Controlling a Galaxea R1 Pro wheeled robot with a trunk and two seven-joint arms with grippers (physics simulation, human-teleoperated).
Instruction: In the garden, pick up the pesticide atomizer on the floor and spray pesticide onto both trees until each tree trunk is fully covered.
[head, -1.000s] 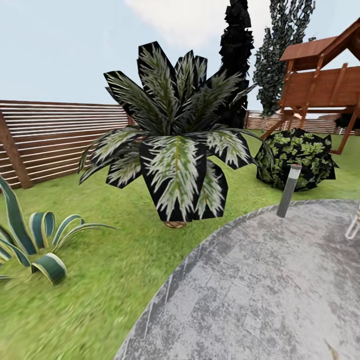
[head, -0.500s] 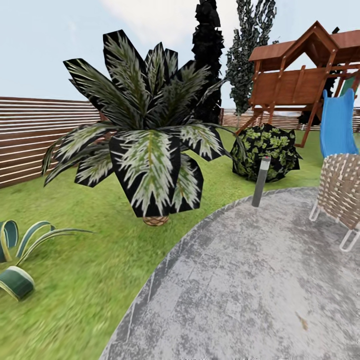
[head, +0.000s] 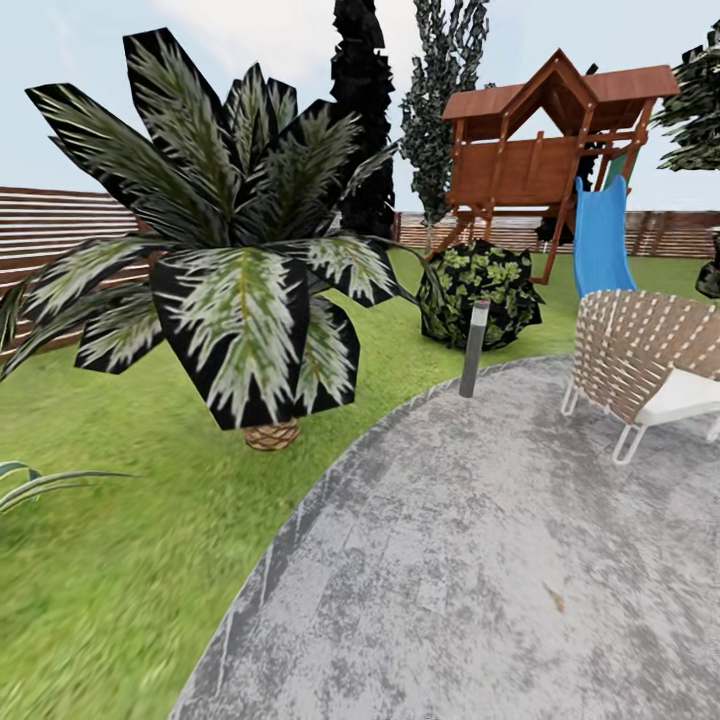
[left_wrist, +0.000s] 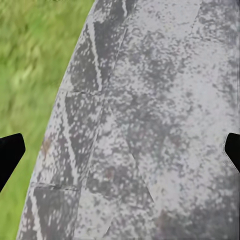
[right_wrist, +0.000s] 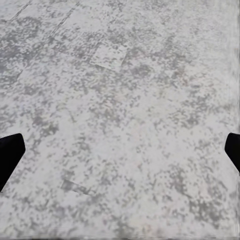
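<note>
The step in hand is judged to be transit and search: no sprayer is seen in the frames, so its place on the lawn (head: 120, 540) cannot be given, and no thick-trunked tree is made out. The left gripper (left_wrist: 120, 150) is held wide apart and empty over the edge where grey paving (left_wrist: 165, 100) meets grass; the right gripper (right_wrist: 120, 150) is likewise spread wide, with nothing between its tips, over paving. Next, the sprayer has to be located, probably by turning or driving on. Ahead, a short palm (head: 230, 270) stands at the paving's edge, with a grey post light (head: 474, 347), a round bush (head: 482, 292), a woven chair (head: 640, 360), a wooden play tower (head: 545, 150) with a blue slide (head: 600, 240), and a slat fence (head: 50, 230) behind. The palm and chair are judged the nearest obstacles.
</note>
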